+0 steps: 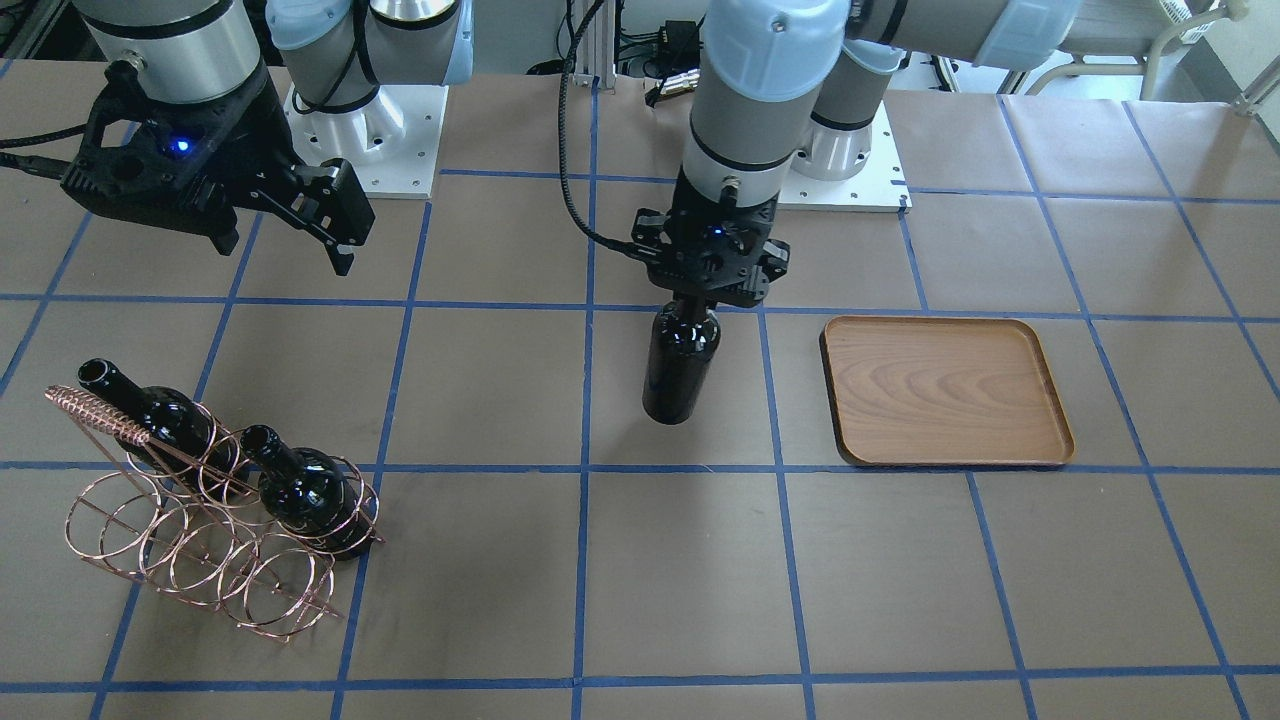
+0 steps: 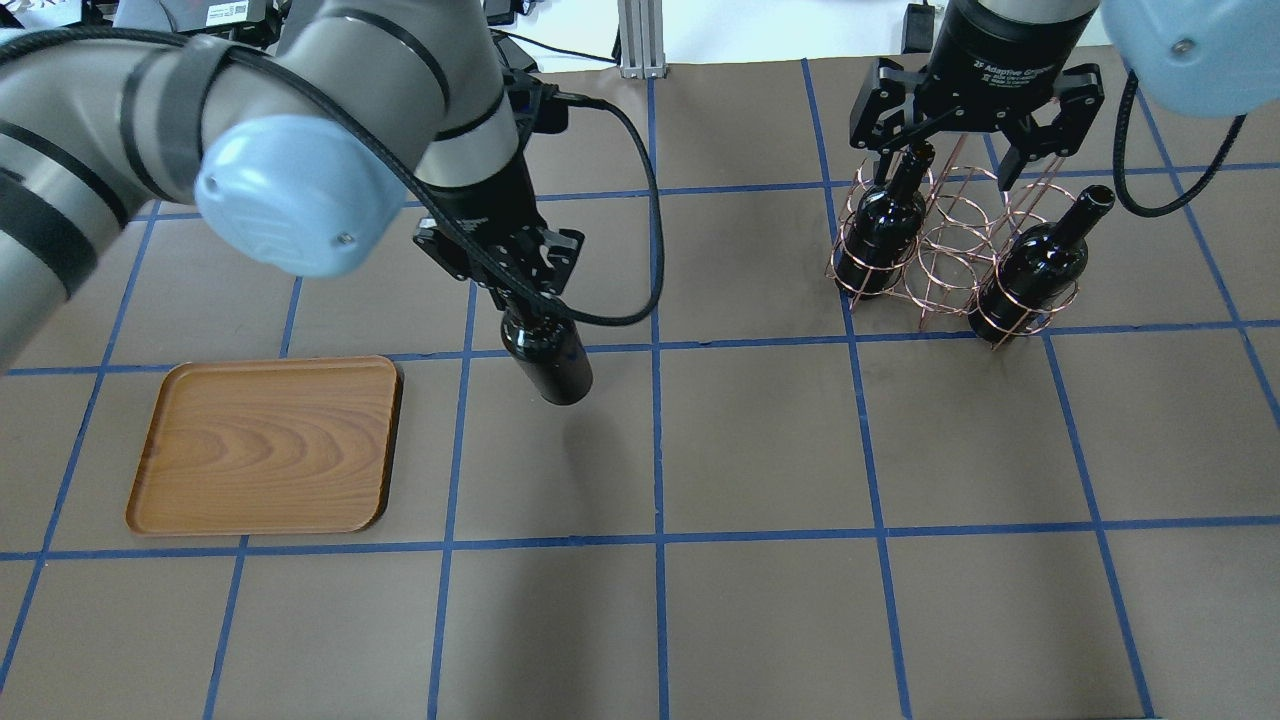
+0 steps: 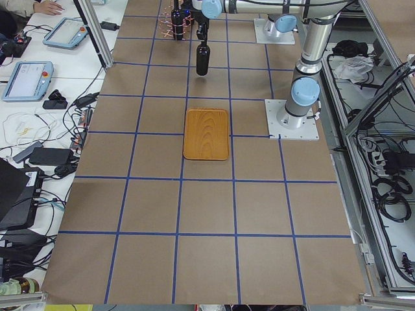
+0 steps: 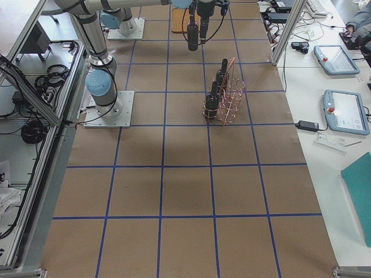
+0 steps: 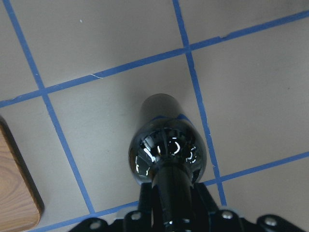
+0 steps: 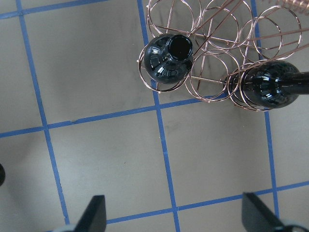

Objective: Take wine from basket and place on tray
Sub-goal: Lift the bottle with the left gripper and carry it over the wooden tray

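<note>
Wine (image 2: 548, 355) out of the basket, partway to the tray (one bottle of three).
Nearest, on the left, the tray (image 2: 265, 445) carries no bottle, so the placing is left to do. Just right of it, the left gripper (image 2: 518, 298) hangs the bottle upright by its neck, seemingly clear of the table. At the far right, the right gripper (image 2: 945, 160) hovers over the basket (image 2: 948, 262), where two other bottles (image 2: 885, 235) sit. Only the left wrist view shows fingers (image 5: 146, 205) clenched on the neck. The right wrist view shows that gripper spread wide, holding nothing.
</note>
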### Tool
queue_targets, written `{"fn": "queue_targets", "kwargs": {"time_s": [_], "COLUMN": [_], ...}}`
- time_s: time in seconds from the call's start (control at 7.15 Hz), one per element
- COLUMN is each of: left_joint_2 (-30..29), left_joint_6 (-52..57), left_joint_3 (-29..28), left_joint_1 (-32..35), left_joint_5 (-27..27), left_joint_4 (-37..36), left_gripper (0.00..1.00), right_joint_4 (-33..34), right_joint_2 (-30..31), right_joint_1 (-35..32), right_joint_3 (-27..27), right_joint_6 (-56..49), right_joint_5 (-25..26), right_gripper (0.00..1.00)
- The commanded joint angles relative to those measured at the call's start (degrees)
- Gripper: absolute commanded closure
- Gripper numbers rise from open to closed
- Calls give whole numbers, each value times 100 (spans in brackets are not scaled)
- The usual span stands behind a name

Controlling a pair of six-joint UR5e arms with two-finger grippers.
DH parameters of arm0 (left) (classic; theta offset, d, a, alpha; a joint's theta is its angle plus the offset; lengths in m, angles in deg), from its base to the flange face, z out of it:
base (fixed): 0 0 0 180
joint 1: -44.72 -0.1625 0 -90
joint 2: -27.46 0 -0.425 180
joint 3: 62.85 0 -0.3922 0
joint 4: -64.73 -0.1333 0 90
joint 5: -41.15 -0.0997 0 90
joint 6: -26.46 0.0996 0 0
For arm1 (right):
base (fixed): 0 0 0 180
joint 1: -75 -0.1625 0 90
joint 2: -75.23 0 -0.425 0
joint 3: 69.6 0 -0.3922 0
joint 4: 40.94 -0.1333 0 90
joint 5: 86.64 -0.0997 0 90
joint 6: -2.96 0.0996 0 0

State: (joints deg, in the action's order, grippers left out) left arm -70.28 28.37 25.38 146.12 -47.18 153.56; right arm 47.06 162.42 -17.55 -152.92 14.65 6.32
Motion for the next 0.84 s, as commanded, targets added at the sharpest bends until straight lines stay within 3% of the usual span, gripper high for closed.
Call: {"fn": "queue_targets", "kwargs": {"time_s": [0.0,0.28,0.7], "left_joint_2": [149,315,571], "left_joint_6": [712,1553,2365], "left_joint_3": [-228,-53,789], "left_joint_1": [-960,-1795,-2816], "left_joint_5": [-490,-581,-818], "left_joint_4": [337,425,50], "left_gripper": [100,100,100], "right_joint_4": [7,7,-2], "right_joint_2": [-1,-1,-1], "right_joint_1": [0,0,0], "right_joint_3": [0,9,0], "right_joint_6": [0,0,0], "right_joint_5": [-6,-6,-6], "right_gripper": [0,0,0]}}
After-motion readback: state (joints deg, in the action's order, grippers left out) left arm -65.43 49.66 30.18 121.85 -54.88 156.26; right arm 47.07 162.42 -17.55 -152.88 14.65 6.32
